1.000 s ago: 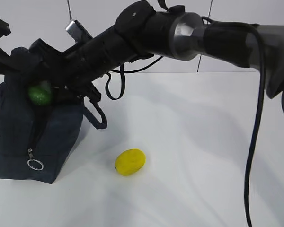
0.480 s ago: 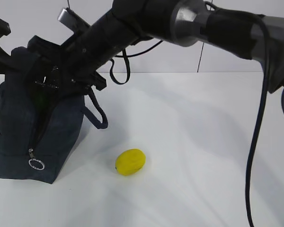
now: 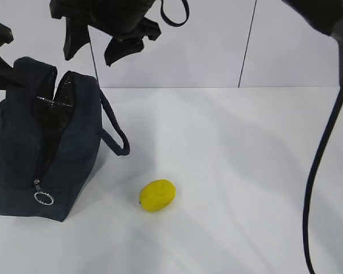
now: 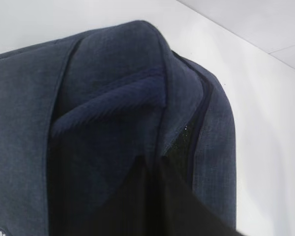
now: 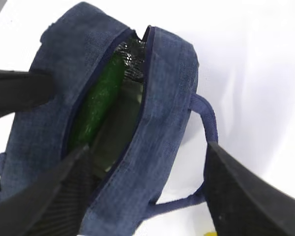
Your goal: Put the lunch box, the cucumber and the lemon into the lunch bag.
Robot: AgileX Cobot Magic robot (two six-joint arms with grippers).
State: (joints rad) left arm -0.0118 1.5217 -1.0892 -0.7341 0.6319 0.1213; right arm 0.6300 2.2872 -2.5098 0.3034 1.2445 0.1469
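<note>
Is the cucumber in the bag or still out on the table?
In. The right wrist view shows the cucumber lying inside the bag's open zipper slot.

A white table (image 3: 246, 171) bears the lunch bag (image 3: 40, 148) and, nearby, the lemon (image 3: 157, 195)

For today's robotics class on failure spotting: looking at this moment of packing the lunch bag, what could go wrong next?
1. The lemon lies loose on the table; being oval, it may roll when the open right gripper closes on it.
2. The cucumber fills much of the narrow opening of the lunch bag, so the lemon might catch on the rim.
3. The bag's handle loops beside the approach path and could snag.
</note>
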